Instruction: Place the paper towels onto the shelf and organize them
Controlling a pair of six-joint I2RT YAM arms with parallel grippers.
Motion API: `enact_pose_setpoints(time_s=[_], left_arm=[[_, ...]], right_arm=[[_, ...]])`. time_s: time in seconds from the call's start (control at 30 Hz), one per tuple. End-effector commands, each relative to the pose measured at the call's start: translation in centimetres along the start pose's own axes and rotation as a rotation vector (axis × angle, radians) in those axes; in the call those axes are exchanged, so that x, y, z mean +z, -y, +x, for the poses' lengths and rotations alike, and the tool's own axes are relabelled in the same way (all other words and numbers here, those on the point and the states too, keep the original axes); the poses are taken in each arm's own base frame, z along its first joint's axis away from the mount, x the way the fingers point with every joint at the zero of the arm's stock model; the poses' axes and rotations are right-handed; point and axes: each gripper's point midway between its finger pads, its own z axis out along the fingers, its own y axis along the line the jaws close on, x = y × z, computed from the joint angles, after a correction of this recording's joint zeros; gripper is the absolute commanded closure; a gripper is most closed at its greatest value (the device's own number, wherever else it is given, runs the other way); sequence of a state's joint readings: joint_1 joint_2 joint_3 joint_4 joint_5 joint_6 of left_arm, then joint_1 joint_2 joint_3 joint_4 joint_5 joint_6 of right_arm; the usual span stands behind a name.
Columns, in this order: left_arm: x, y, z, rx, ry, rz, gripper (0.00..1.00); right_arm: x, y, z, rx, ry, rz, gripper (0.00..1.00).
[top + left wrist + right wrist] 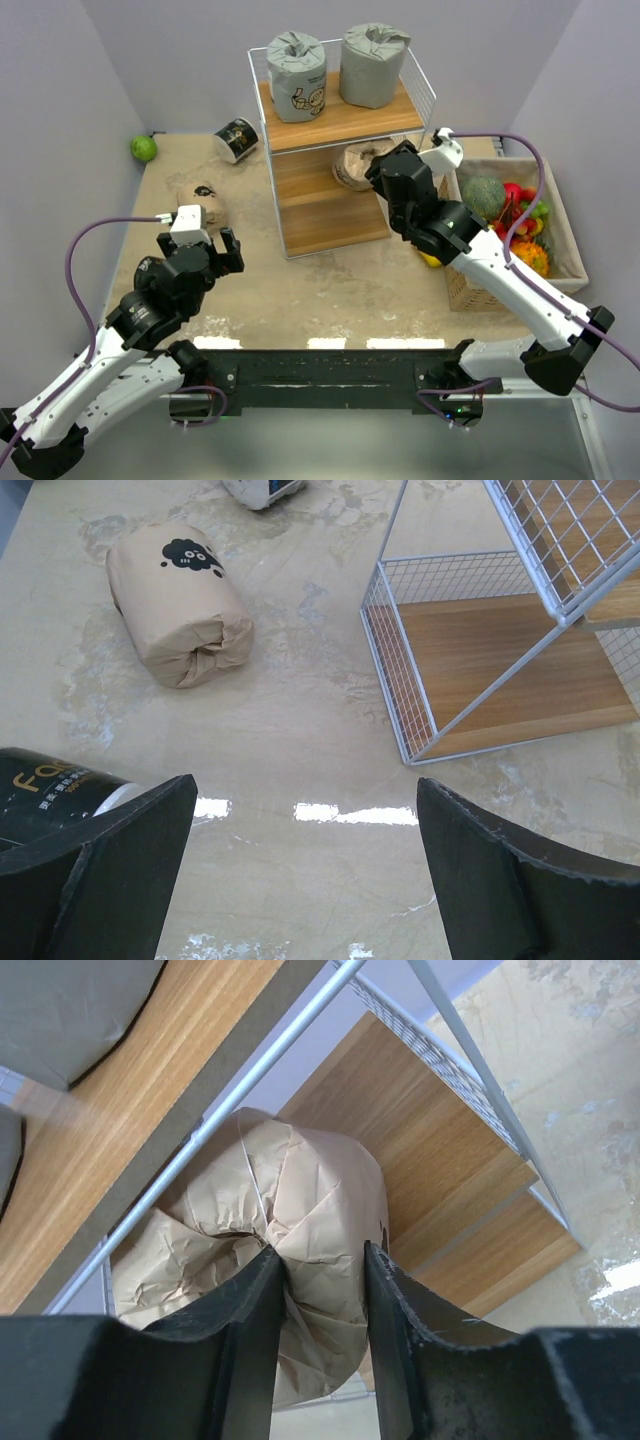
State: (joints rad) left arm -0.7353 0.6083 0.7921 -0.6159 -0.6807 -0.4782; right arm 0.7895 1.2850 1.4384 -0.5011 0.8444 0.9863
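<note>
From above, the shelf [340,120] stands at the back middle of the surface [330,290]. Two rolls stand side by side on its top board. The picture grey roll [297,75] is on the left and the plain grey roll [373,65] is on the right. The right tool [375,168] reaches into the middle level from the right side, at the held beige roll [350,165]. The left tool [200,250] hangs over the left part of the surface, spread wide, with nothing in it. Just behind it lies the lying beige roll [205,195]. The far black roll [237,138] lies left of the shelf, near the back. A green fruit [144,148] sits in the back left corner. A basket [470,290] of fruit is on the right.

The left wrist camera shows the left tool [305,870] wide open and empty. The near black roll [50,790], with gold letters, peeks out at the lower left, outside the gap. The lying beige roll [180,600] is on its side. The bottom of the shelf [500,670] is on the right.

The right wrist camera shows the right tool [322,1290] narrow, pinching the crumpled top of the held beige roll [320,1190]. That roll is under the top board of the shelf [440,1150]. I cannot tell if it rests on the board below.
</note>
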Motion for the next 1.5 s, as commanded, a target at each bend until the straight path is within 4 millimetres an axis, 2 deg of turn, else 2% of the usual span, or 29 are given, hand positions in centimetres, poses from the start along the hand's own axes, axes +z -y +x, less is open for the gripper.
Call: enact_pose_setpoints(time_s=[0.0,0.1,0.3,0.37,0.4,0.5,0.53,0.57,0.6,0.63,0.67,0.7,0.73,0.77,0.83,0.9,0.93,1.0,1.07,1.1,1.13,1.2,1.23,1.27,1.33,1.37,1.47], left_arm=[[0.0,0.3,-0.9,-0.026,0.033,0.013,0.03],[-0.1,0.4,-0.8,-0.024,0.031,0.018,0.03],[0.0,0.6,-0.8,-0.020,0.029,0.026,0.03],[0.0,0.6,-0.7,-0.018,0.027,0.025,0.03],[0.0,0.5,-0.8,-0.019,0.028,0.024,0.03],[-0.2,0.3,-0.9,-0.022,0.034,0.020,0.03],[-0.2,0.3,-0.8,-0.025,0.035,0.020,0.03],[-0.2,0.4,-0.9,-0.026,0.037,0.026,0.03],[-0.2,0.5,-0.9,-0.026,0.038,0.030,0.03],[-0.1,0.5,-0.9,-0.022,0.037,0.031,0.03],[0.1,0.7,-0.6,-0.013,0.027,0.031,0.03],[0.2,0.8,-0.6,-0.010,0.022,0.032,0.03],[0.2,0.9,-0.3,-0.003,0.010,0.036,0.03],[0.4,1.3,0.0,0.005,-0.007,0.053,0.03],[0.4,1.8,0.0,0.001,-0.011,0.073,0.02],[0.5,1.7,0.1,-0.021,-0.010,0.066,0.01],[0.8,1.5,0.0,-0.034,-0.014,0.053,0.01],[1.2,1.3,0.1,-0.061,-0.026,0.042,0.01],[2.2,0.8,0.1,-0.080,-0.048,0.026,0.01],[2.7,0.3,0.2,-0.086,-0.061,0.010,0.01],[3.8,-0.5,0.5,-0.099,-0.091,-0.014,0.01],[4.8,-1.6,0.0,-0.111,-0.104,-0.047,0.01],[5.8,-3.3,0.1,-0.121,-0.125,-0.116,0.02],[6.2,-4.2,-0.6,-0.127,-0.116,-0.155,0.02],[7.4,-6.7,-0.9,-0.116,-0.113,-0.263,0.02],[7.8,-7.3,-1.1,-0.085,-0.111,-0.284,0.02],[9.9,-7.7,-1.7,0.043,-0.100,-0.275,0.02]], right_arm=[[-0.3,-2.4,-4.4,0.180,0.131,-0.034,0.53],[-0.2,-2.6,-4.8,0.174,0.143,-0.033,0.49],[-1.0,-2.7,-5.6,0.137,0.144,-0.047,0.49],[-1.6,-3.1,-5.5,0.106,0.111,-0.085,0.50],[-1.9,-3.9,-5.3,0.092,0.096,-0.132,0.50],[-2.7,-3.9,-2.2,-0.046,-0.024,-0.214,0.51],[-2.5,-2.9,-0.6,-0.113,-0.054,-0.218,0.51],[-2.8,-2.8,0.4,-0.132,-0.088,-0.253,0.51],[-3.6,-3.5,-0.5,-0.108,-0.064,-0.317,0.52],[-3.2,-2.4,1.2,-0.168,-0.079,-0.329,0.52],[-3.6,-2.5,1.4,-0.164,-0.083,-0.363,0.52],[-4.4,-3.0,0.5,-0.133,-0.059,-0.412,0.52],[-4.5,-2.7,1.5,-0.157,-0.076,-0.436,0.52],[-4.9,-3.0,1.6,-0.160,-0.086,-0.474,0.51],[-6.4,-4.5,2.7,-0.193,-0.156,-0.589,0.51],[-7.6,-4.7,4.8,-0.258,-0.266,-0.657,0.51],[-8.1,-4.7,5.0,-0.290,-0.285,-0.677,0.51],[-9.1,-3.5,6.8,-0.364,-0.359,-0.718,0.49],[-10.8,-2.3,6.4,-0.400,-0.360,-0.773,0.48],[-10.9,-1.1,7.0,-0.417,-0.372,-0.763,0.47],[-12.1,-0.6,5.5,-0.399,-0.335,-0.786,0.46],[-12.9,0.8,5.6,-0.405,-0.337,-0.799,0.45],[-13.5,1.2,5.1,-0.400,-0.326,-0.813,0.44],[-14.5,1.6,4.2,-0.384,-0.305,-0.834,0.44],[-15.0,2.5,4.3,-0.378,-0.305,-0.844,0.44],[-15.6,2.7,3.7,-0.362,-0.288,-0.858,0.44],[-15.7,3.4,4.6,-0.344,-0.305,-0.867,0.45]])
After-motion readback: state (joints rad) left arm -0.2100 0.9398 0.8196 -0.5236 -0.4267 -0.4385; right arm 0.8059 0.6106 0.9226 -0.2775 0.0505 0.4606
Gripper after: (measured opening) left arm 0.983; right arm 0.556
